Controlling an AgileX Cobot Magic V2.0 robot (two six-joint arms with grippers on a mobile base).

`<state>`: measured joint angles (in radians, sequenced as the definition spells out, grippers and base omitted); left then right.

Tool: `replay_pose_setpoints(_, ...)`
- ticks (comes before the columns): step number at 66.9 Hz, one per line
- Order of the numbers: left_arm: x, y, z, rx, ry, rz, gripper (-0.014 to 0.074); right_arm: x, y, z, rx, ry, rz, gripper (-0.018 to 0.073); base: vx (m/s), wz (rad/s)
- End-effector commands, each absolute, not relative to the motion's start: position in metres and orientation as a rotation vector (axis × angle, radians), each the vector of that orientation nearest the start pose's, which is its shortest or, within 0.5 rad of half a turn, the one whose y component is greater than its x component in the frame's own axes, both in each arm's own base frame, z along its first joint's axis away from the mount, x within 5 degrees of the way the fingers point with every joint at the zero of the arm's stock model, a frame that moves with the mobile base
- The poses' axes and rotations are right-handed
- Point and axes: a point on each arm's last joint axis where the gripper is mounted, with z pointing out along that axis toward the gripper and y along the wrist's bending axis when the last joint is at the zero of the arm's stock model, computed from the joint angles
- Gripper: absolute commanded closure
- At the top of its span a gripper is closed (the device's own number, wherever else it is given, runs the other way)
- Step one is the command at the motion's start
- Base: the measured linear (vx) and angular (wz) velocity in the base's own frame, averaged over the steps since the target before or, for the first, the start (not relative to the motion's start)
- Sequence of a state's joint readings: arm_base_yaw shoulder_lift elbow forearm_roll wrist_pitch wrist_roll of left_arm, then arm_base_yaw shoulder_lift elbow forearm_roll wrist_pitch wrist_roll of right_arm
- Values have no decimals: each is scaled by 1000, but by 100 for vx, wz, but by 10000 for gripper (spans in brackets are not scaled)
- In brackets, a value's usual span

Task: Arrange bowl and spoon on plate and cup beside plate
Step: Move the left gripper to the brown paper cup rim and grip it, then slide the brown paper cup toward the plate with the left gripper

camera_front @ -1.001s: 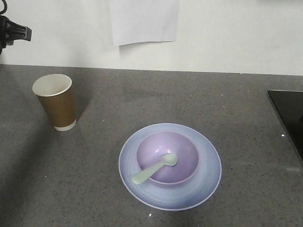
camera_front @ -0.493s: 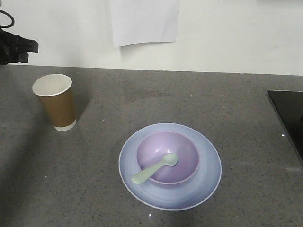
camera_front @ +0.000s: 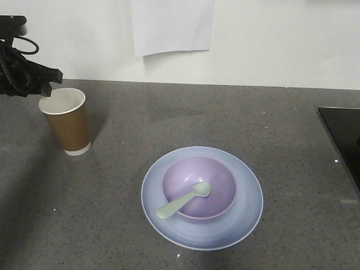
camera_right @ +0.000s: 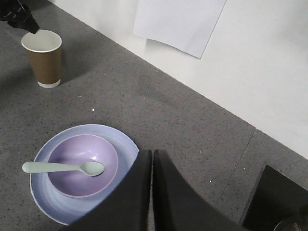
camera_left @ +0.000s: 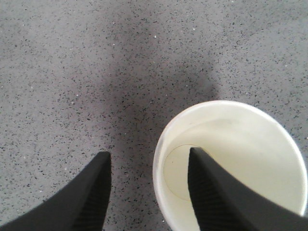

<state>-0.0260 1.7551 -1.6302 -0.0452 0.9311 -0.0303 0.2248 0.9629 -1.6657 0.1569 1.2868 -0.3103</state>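
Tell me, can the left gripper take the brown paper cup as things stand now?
Probably yes. The left gripper is open above the brown paper cup, one finger over its mouth, one outside the rim; nothing blocks it.

Matte black robot hardware throughout

The left gripper (camera_front: 49, 79) is black with looping black cables behind it; its tapered fingers (camera_left: 94, 195) carry fine ribbed pads, while the right gripper (camera_right: 152, 192) shows smooth black blades.

The surface (camera_front: 236, 112) under me looks like matt, speckled grey stone. The cup (camera_front: 66, 120) is brown paper, white and smooth inside. The bowl (camera_front: 198, 188) is glossy plastic, the spoon (camera_front: 183, 201) smooth plastic, the plate (camera_front: 201, 198) faintly ringed with a soft sheen.
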Motion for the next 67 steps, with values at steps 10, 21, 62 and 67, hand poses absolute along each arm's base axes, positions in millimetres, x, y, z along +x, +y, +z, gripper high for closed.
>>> replay_pose_setpoints(10, 398, -13, 340, -30, 2469, -91, 234, 102, 38, 533, -583, 1958, 143, 562, 0, 0)
replay_pose_setpoints(21, 404, -13, 326, -31, 2518, -90, 234, 102, 38, 533, -583, 1958, 143, 562, 0, 0)
replay_pose_setpoints(62, 375, -26, 340, 156, 2651, -229, 604, 102, 39, 533, -585, 1957, 153, 562, 0, 0)
replay_pose_setpoints(67, 361, -34, 348, 232, 2692, -348, 604, 102, 39, 533, -585, 1957, 153, 562, 0, 0)
